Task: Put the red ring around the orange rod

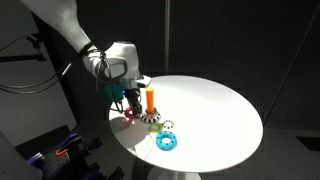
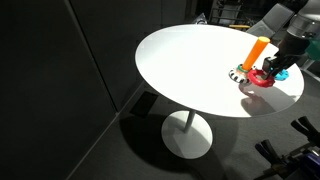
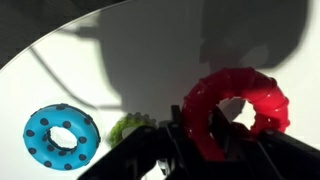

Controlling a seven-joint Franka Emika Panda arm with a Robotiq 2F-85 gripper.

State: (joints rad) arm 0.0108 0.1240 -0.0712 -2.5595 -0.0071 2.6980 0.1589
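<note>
The red ring [image 3: 245,100] is between my gripper's [image 3: 197,138] fingers in the wrist view, one finger through its hole and one outside its rim. In both exterior views the red ring [image 1: 131,113] [image 2: 263,79] is low over the white round table [image 1: 215,110] [image 2: 190,60], just beside the orange rod [image 1: 150,99] [image 2: 258,50]. The rod stands upright on its speckled base [image 1: 153,122] [image 2: 241,74]. My gripper [image 1: 128,101] [image 2: 276,68] is above the ring, next to the rod. I cannot tell whether the ring touches the table.
A light-blue dotted ring [image 1: 167,142] [image 3: 62,138] lies near the table's edge. A black-and-white dotted ring [image 1: 169,126] lies by the rod's base. A green knobbly piece [image 3: 128,128] shows beside my fingers. The surroundings are dark.
</note>
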